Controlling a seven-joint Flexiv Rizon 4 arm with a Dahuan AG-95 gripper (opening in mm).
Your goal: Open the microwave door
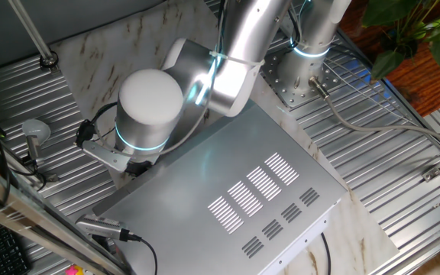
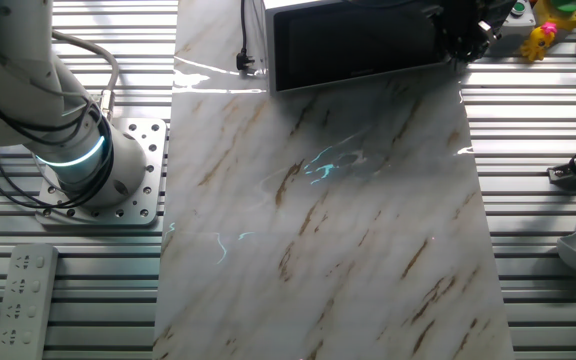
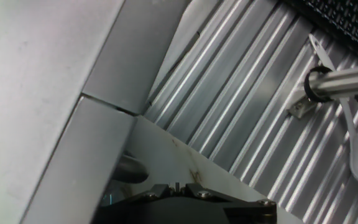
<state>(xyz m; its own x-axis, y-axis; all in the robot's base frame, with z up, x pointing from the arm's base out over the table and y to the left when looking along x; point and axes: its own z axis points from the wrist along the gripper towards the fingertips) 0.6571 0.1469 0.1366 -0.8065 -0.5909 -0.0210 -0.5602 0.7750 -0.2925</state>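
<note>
The jaws barely show — in the hand view only the gripper [image 3: 185, 196] body's dark edge peeks in at the bottom, so I cannot tell whether they stand apart or together. It sits right at the microwave [image 1: 235, 195] front corner, beside the seam where the microwave door [image 2: 358, 45] meets the silver casing, door apparently shut. This looks like the approach-and-engage step — next it needs purchase on that door edge, then an outward swing.

The arm [image 1: 239, 46] is smooth silver — fat rounded joints ringed with glowing cyan bands. Its round base [image 2: 88, 170] sits on a bolted, hole-dotted plate, black cables trailing.
</note>
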